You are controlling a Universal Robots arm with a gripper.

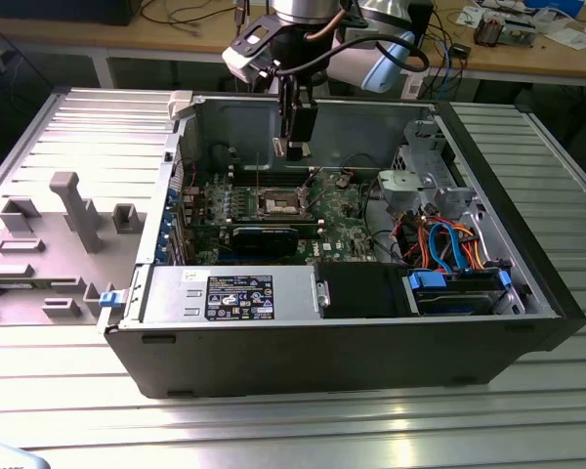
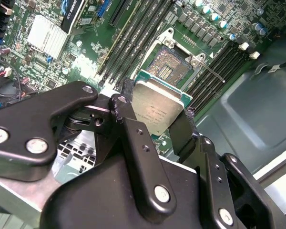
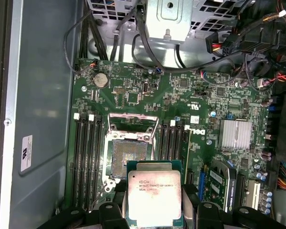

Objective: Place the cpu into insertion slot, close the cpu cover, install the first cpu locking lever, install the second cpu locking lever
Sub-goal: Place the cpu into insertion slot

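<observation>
My gripper [image 2: 155, 114] is shut on the cpu [image 2: 157, 107], a flat square chip with a silvery top, pinched by two opposite edges between the black fingers [image 2: 126, 107]. In the exterior view the gripper [image 1: 295, 147] hangs inside the open computer case, above and slightly behind the insertion slot [image 1: 278, 203]. The first wrist view shows the cpu [image 3: 154, 193] held off the board, beside the insertion slot [image 3: 129, 157] and not over it. The slot's dark pin field lies bare. The cpu cover [image 3: 132, 125] stands raised at the slot's far edge. A thin lever [image 2: 212, 71] sticks out beside the insertion slot [image 2: 169, 67].
Long memory slots [image 3: 86, 152] flank the socket on both sides. A long black card [image 1: 266, 234] stands in front of it. A drive cage [image 1: 425, 176] and coloured cables [image 1: 449, 244] crowd the exterior view's right. The case walls [image 1: 205, 117] enclose the board.
</observation>
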